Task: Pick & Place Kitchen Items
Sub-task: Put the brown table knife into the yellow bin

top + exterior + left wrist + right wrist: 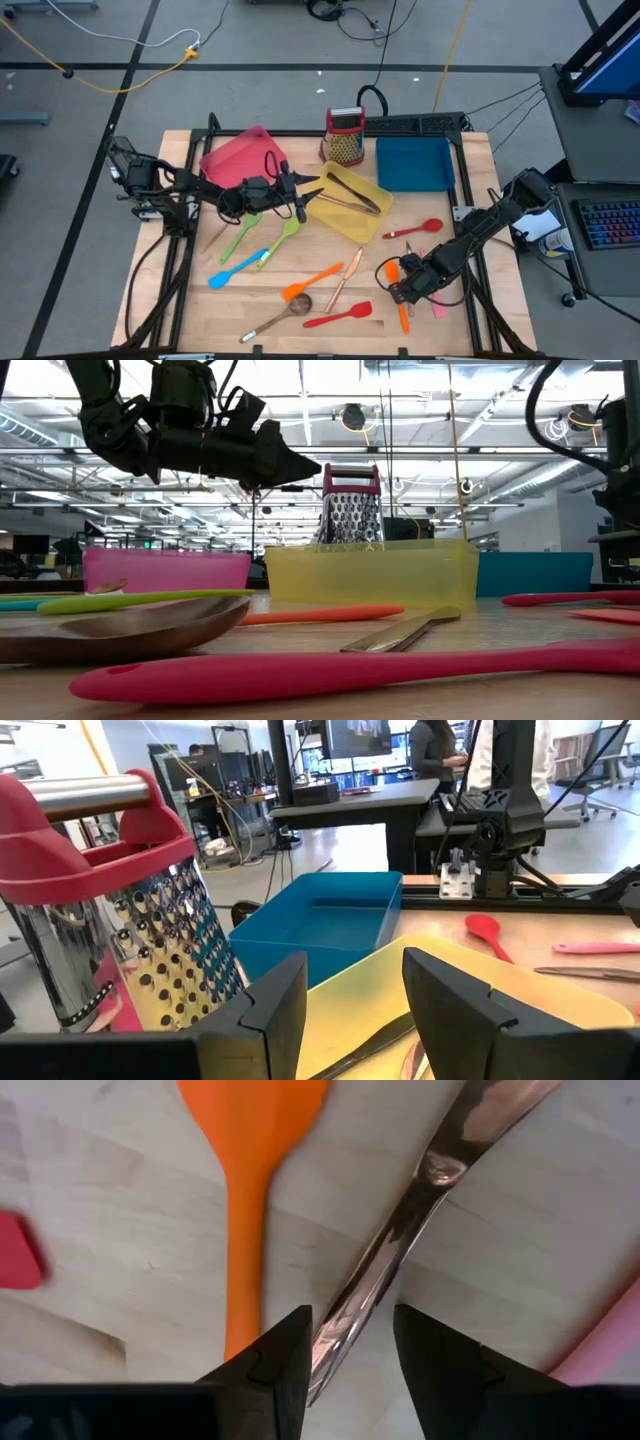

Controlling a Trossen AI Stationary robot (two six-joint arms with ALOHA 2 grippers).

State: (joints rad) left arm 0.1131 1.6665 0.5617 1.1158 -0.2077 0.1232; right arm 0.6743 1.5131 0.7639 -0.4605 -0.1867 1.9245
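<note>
My right gripper [398, 285] is at the near right of the table, pointing steeply down. It is open over a copper-coloured piece of cutlery [440, 1170] that lies flat on the wood. One finger stands on each side of the handle. An orange spatula [250, 1170] lies flat right beside it. My left gripper [312, 190] hangs level and open above the left edge of the yellow tray [340, 217], with nothing between its fingers [270, 1005]. The tray holds a copper piece and a dark utensil [352, 195]. Other utensils lie scattered on the table.
A pink tray [240, 155], a red-topped box grater [345, 135] and a blue tray [413, 163] stand along the far side. Green [283, 240], blue [235, 270], orange [312, 281], red [340, 316] and pink [437, 305] utensils, a brown spoon [280, 315] and a red spoon [412, 230] lie on the wood.
</note>
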